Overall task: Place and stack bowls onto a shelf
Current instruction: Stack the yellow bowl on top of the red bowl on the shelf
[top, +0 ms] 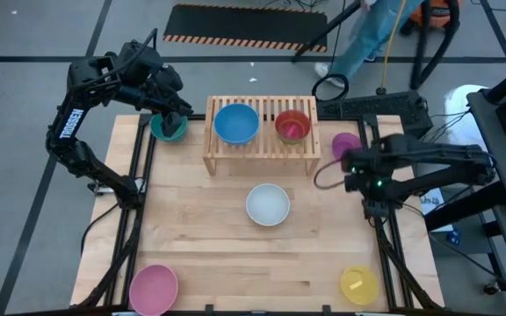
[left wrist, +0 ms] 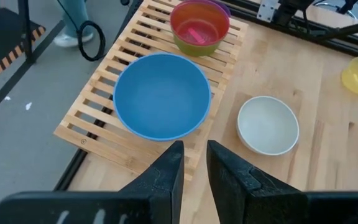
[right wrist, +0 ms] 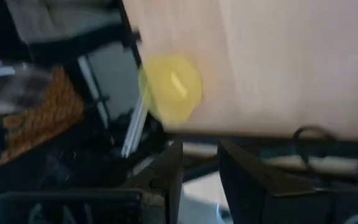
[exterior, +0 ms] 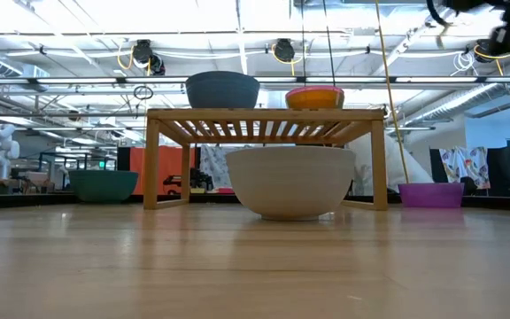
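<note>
The light-wood shelf (top: 260, 151) stands at the table's far middle. On its slats sit a blue bowl (top: 236, 123) and a red bowl (top: 292, 124) nested in a green one (left wrist: 188, 47). The teal bowl (top: 167, 130) rests on the table left of the shelf and the purple bowl (top: 346, 144) right of it. The white bowl (top: 267, 204) lies in front of the shelf, pink (top: 154, 288) at the near left, yellow (top: 358, 285) at the near right. My left gripper (top: 176, 118) hovers part open and empty above the teal bowl. My right gripper (top: 375, 209) hangs open and empty over the table's right edge.
Dark metal frame rails (top: 140, 167) run along the table's left and right edges. A loose cable loop (top: 323, 175) hangs from the right arm near the shelf's right leg. A person (top: 363, 35) walks on the floor beyond the far edge. Bare wood lies between the white bowl and the near bowls.
</note>
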Available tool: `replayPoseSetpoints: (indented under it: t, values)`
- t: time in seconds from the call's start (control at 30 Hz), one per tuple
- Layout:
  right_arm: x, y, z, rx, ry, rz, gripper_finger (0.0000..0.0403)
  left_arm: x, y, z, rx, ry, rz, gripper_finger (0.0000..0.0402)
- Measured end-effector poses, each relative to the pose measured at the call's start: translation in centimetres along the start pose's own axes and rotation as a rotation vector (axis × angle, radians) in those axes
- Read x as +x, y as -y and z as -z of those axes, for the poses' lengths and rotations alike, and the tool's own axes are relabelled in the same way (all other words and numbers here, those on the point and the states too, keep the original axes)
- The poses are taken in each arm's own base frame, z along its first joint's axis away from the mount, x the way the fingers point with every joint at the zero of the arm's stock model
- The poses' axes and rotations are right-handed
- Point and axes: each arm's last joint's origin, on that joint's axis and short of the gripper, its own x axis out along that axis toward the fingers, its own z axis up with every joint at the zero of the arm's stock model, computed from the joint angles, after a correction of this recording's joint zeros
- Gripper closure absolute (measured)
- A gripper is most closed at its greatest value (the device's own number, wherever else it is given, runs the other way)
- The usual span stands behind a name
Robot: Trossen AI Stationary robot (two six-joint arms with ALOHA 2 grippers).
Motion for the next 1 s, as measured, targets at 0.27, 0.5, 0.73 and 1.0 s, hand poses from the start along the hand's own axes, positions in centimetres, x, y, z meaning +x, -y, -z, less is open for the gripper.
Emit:
replayPoseSetpoints:
  t: [0.27, 0.5, 0.73, 1.0]
  values:
    - [4.6, -0.8, -1.4, -0.113, -0.026, -0.087, 0.031, 0.0, 0.0, 0.0, 0.017, 0.0, 0.0, 0.0327]
    - [7.5, -3.0, -3.0, -0.268, 0.166, -0.124, 0.031, 0.0, 0.0, 0.0, 0.018, 0.0, 0.0, 0.0327]
    - [10.9, -4.1, -2.4, -0.278, 0.111, -0.096, 0.031, 0.0, 0.0, 0.0, 0.023, 0.001, 0.0, 0.0327]
    - [13.5, -4.7, -1.7, -0.343, 0.009, -0.01, 0.031, 0.0, 0.0, 0.0, 0.023, 0.0, 0.0, 0.0327]
